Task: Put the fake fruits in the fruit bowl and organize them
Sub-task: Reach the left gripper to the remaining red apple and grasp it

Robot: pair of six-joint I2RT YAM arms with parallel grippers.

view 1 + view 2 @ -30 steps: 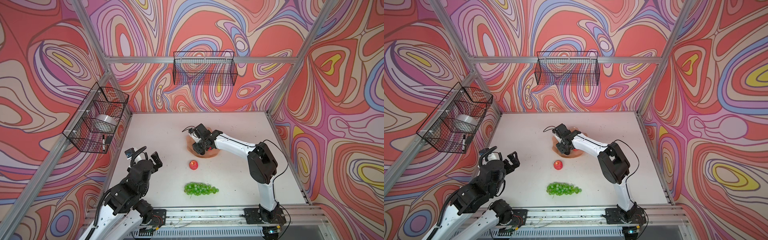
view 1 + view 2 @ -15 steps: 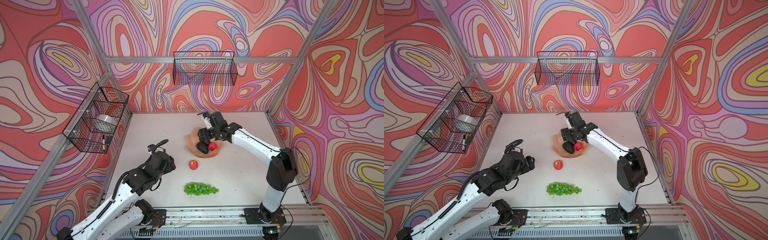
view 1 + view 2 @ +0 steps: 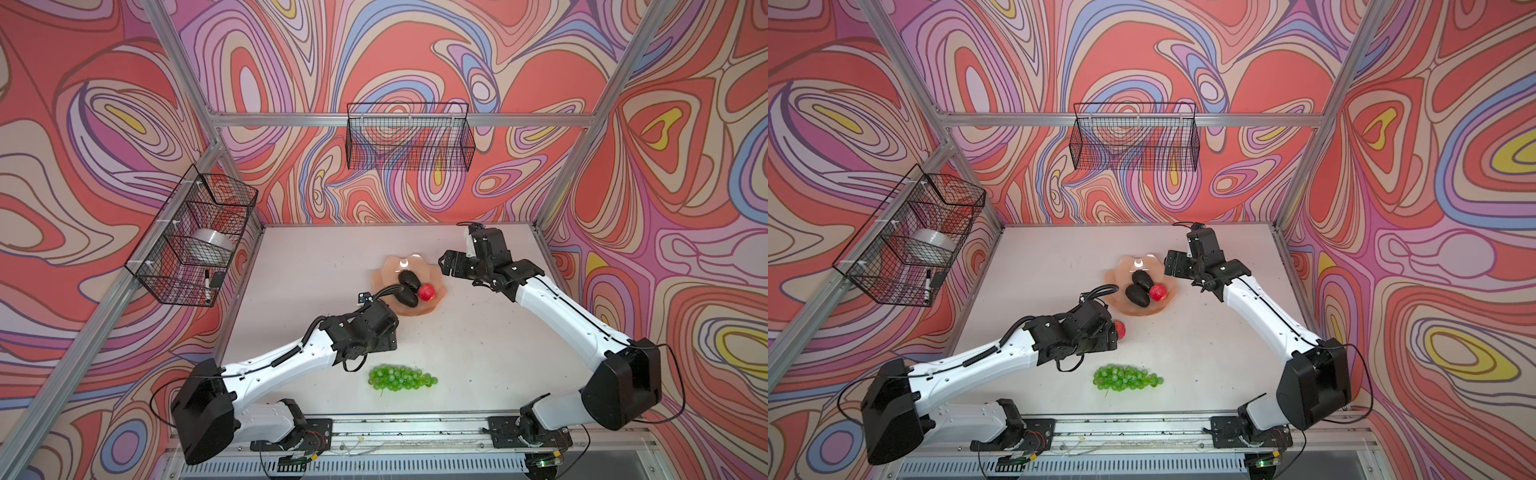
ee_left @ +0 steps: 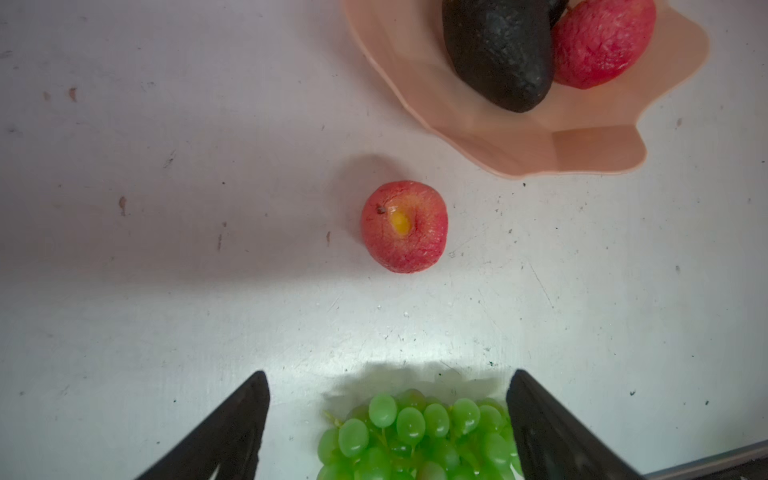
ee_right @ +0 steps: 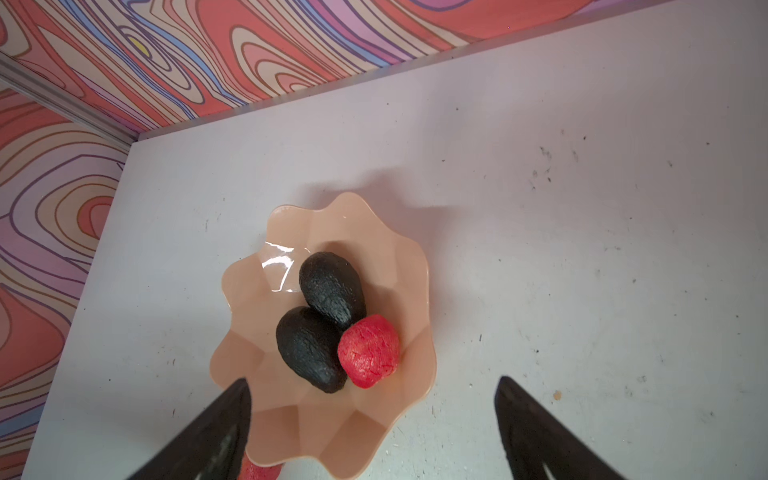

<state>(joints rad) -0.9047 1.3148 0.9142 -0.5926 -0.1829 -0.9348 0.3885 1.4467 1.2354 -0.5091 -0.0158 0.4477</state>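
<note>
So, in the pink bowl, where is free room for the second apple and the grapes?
In the bowl, two patches are free: the back part, between the avocados and the rim toward the back wall, and the front facets, near the loose apple. The middle is crowded: both avocados and one apple touch there.

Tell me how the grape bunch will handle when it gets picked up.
The grape bunch is many small glossy globes on thin stems, so it will probably sag and dangle, not lift stiffly. Smooth round grapes may slip from a narrow pinch. Lying long and flat on the table, it seems unlikely to roll when nudged.
</note>
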